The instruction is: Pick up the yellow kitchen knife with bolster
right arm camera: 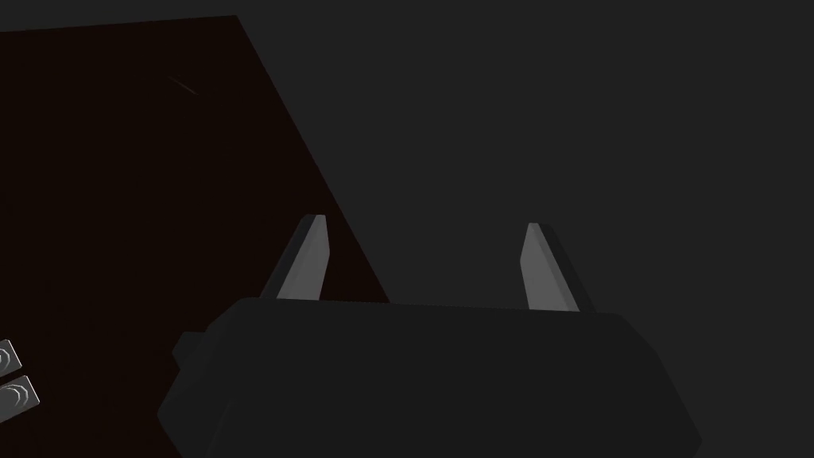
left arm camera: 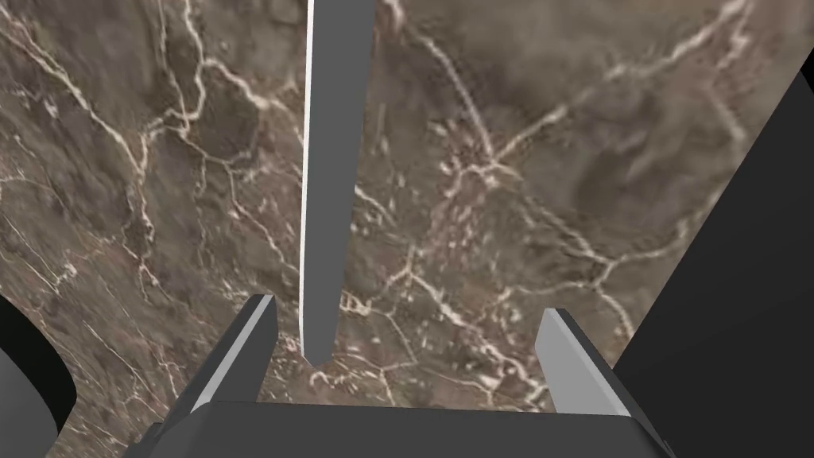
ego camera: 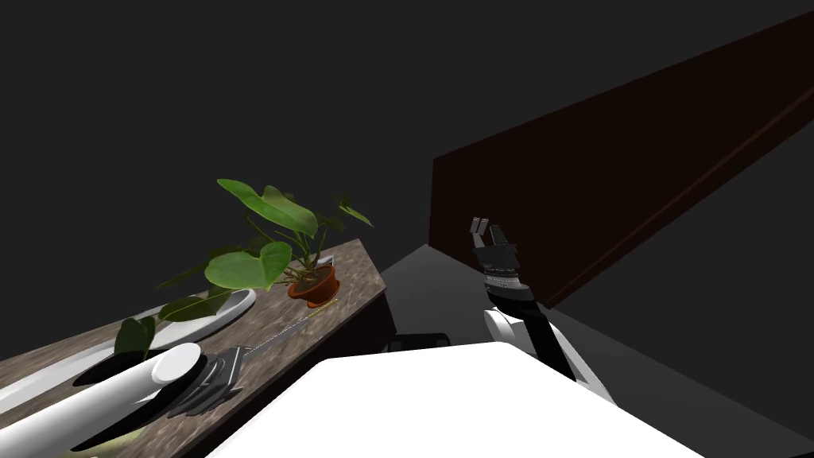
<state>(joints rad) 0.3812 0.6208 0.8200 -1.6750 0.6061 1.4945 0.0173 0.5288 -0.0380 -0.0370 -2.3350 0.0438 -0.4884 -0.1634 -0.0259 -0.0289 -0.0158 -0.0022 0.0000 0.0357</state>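
The knife (ego camera: 288, 328) lies flat on the brown marble countertop (ego camera: 354, 266), its thin grey blade pointing at my left gripper (ego camera: 238, 356) and its yellowish handle (ego camera: 322, 311) near the plant pot. In the left wrist view the grey blade (left arm camera: 330, 175) runs between my open fingers, its tip close to the gripper body and nearer one finger (left arm camera: 256, 330) than the other. My left gripper (left arm camera: 409, 318) holds nothing. My right gripper (ego camera: 487, 230) hangs open and apart from the counter, its fingers (right arm camera: 306, 254) bare.
A potted green plant (ego camera: 314, 286) stands just beyond the knife's handle. A long white dish (ego camera: 203, 320) lies beside the knife on the counter. The counter's edge (ego camera: 334, 334) runs close to the blade. A dark brown panel (ego camera: 636, 159) stands to the right.
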